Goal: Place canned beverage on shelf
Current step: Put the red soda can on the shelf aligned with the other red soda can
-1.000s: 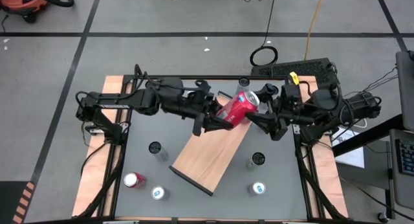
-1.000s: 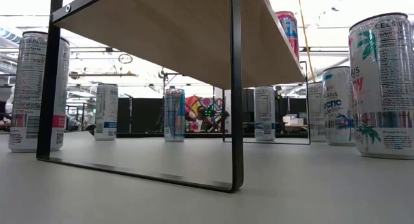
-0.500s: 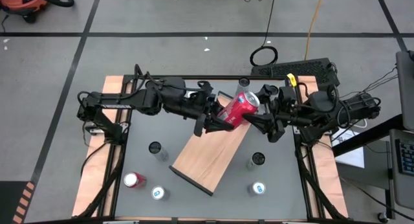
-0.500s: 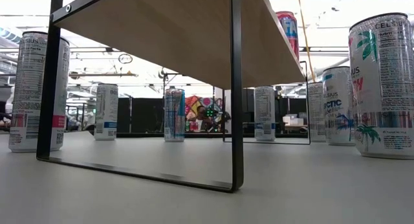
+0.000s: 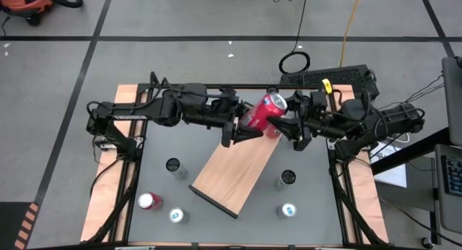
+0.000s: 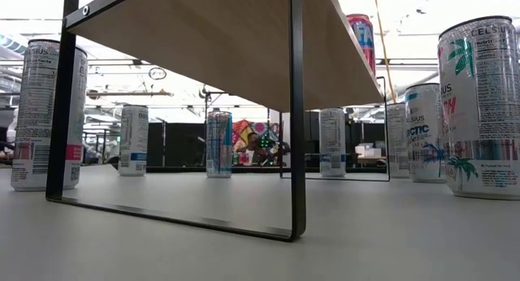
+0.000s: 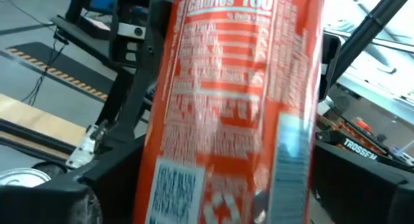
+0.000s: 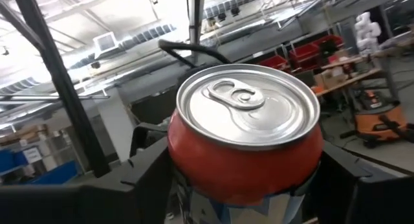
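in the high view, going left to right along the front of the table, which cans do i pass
Red-topped can → silver-topped can → then, past the shelf, silver-topped can with blue centre.

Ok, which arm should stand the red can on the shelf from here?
Right, probably: the right pincer is at the top end of the tilted red can, so it could lower the base onto the shelf below. The left pincer is at the base, in the way.
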You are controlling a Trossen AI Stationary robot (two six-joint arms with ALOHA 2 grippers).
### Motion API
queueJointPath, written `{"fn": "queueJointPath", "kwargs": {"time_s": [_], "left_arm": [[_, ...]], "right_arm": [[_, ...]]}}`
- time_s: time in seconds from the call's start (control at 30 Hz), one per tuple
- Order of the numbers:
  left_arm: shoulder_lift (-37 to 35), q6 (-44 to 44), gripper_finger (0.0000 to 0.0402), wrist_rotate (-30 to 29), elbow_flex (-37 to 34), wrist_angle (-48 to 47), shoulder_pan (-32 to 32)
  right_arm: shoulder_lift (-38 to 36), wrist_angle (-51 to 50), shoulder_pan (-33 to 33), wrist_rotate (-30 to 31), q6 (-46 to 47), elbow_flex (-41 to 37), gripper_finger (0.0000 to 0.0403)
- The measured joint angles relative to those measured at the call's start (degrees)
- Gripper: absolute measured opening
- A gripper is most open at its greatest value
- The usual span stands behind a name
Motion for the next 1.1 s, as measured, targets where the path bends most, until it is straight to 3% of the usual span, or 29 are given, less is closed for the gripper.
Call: {"fn": "queueJointPath", "kwargs": {"time_s": [0.3, 0.63, 0.83, 1.1], "left_arm": [[-0.96, 4.47, 0.0392, -2.47, 0.02, -0.52, 2.05], [-1.11, 8.93, 0.0393, -3.14, 0.02, -0.53, 4.22], [-1.98, 8.41, 0.0393, -1.49, 0.03, -0.52, 6.6], [-2.27, 8.38, 0.0393, 6.04, 0.04, -4.28, 9.07]], "right_arm": [[-0.94, -0.38, 0.01, 6.25, -0.44, 0.02, 0.0251], [-0.9, -6.36, 0.01, 9.25, -0.93, 0.02, 0.0251], [-0.94, -11.99, 0.01, 9.23, 1.48, 0.04, 0.0251], [-0.94, -20.93, 0.01, 7.16, 5.47, 0.11, 0.0251]]}}
